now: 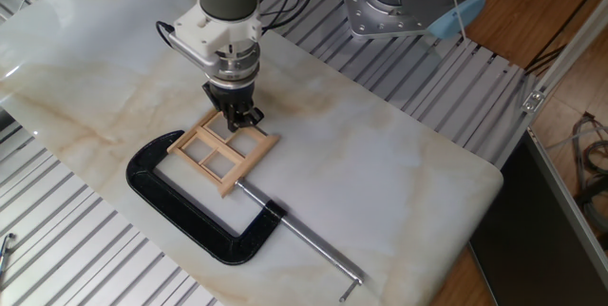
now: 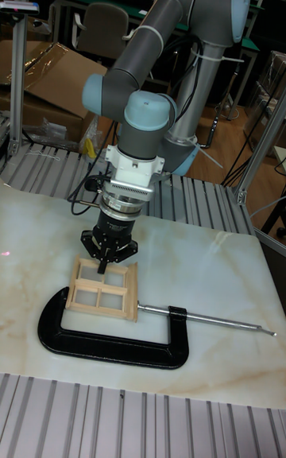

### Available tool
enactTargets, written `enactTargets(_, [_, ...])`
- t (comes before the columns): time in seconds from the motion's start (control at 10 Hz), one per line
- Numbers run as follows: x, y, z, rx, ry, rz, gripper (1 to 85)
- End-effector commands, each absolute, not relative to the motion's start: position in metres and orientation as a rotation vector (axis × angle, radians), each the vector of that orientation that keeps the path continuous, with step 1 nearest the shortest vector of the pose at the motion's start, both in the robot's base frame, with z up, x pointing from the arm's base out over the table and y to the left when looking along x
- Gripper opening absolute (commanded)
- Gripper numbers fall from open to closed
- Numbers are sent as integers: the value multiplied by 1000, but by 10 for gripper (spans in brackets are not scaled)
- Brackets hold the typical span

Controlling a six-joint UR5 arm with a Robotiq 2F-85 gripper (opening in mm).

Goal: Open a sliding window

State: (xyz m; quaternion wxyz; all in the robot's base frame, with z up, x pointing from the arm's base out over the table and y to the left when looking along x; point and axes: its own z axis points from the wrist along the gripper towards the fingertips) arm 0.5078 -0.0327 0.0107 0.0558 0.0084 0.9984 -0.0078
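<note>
The sliding window (image 1: 223,151) is a small light wooden frame with four panes. It lies flat on the marble board, held between the jaws of a black C-clamp (image 1: 185,216). My gripper (image 1: 240,116) points straight down at the window's far edge, and its black fingers are drawn together with nothing between them. In the tall fixed view the gripper (image 2: 104,264) touches or nearly touches the top rail of the window (image 2: 102,286), with the clamp (image 2: 103,348) wrapped around the front.
The clamp's long screw rod (image 1: 309,244) sticks out to the right across the marble board (image 1: 399,163). A second arm's base (image 1: 404,2) stands at the back. Ribbed metal table (image 1: 66,249) surrounds the board.
</note>
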Motion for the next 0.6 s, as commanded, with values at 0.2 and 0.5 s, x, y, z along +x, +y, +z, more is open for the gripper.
enactTargets(0.2, [510,-25,12,65,3019,-18,7])
enactTargets(0.5, [508,-31,13,10,3028,-14,7])
